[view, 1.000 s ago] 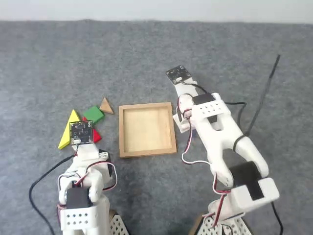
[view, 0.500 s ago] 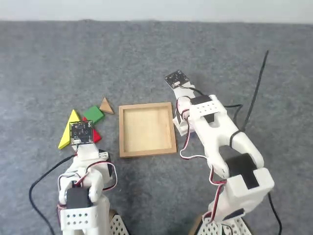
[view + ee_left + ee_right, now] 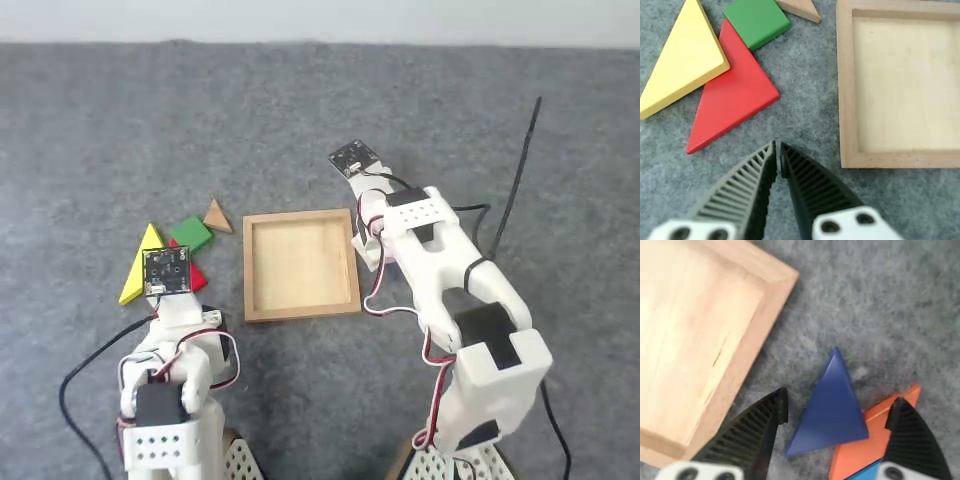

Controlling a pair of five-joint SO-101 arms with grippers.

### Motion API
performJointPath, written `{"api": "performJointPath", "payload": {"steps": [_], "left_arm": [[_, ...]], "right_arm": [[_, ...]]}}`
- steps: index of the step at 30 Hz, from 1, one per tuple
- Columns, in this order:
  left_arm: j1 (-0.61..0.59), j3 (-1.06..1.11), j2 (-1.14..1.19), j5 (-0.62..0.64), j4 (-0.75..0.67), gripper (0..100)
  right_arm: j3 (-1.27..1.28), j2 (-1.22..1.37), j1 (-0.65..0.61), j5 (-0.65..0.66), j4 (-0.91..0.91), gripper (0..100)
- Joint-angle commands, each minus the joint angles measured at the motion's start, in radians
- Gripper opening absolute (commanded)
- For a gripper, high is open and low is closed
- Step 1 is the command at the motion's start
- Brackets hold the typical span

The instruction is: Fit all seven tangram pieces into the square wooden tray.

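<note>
The square wooden tray lies mid-table with its floor bare. To its left lie a yellow triangle, a red triangle, a green square and a small wooden triangle. My left gripper is shut, hovering just short of the red triangle's near edge. My right gripper stands open beside the tray's right rim, one finger on each side of a dark blue triangle. An orange piece and a light blue piece lie to the right of it, partly hidden.
Grey carpet-like cloth covers the table. The right arm hides the pieces at the tray's right side in the high view. A black cable trails off behind it. Open cloth stretches beyond the tray.
The right arm has swung a little to the left, toward the tray's right rim. The left arm and the pieces on the left have not moved.
</note>
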Motion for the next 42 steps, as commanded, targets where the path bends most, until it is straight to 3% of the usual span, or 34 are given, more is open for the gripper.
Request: {"api": "performJointPath", "payload": {"steps": [1, 18, 25, 31, 42], "left_arm": [[-0.003, -0.015, -0.021, 0.005, -0.002, 1], [-0.003, -0.015, -0.021, 0.005, -0.002, 1], [-0.003, -0.015, -0.021, 0.005, -0.002, 2], [-0.003, -0.015, -0.021, 0.005, -0.002, 2], [-0.003, -0.015, -0.021, 0.005, -0.002, 2]], "right_arm": [[-0.025, 0.01, 0.013, 0.014, 0.028, 30.6], [-0.025, 0.015, 0.007, -0.147, 0.085, 30.6], [-0.026, 0.016, 0.007, -0.143, 0.085, 17.3], [-0.048, 0.021, 0.007, -0.14, 0.114, 25.4], [-0.199, 0.147, -0.004, -0.14, 0.246, 25.7]]}}
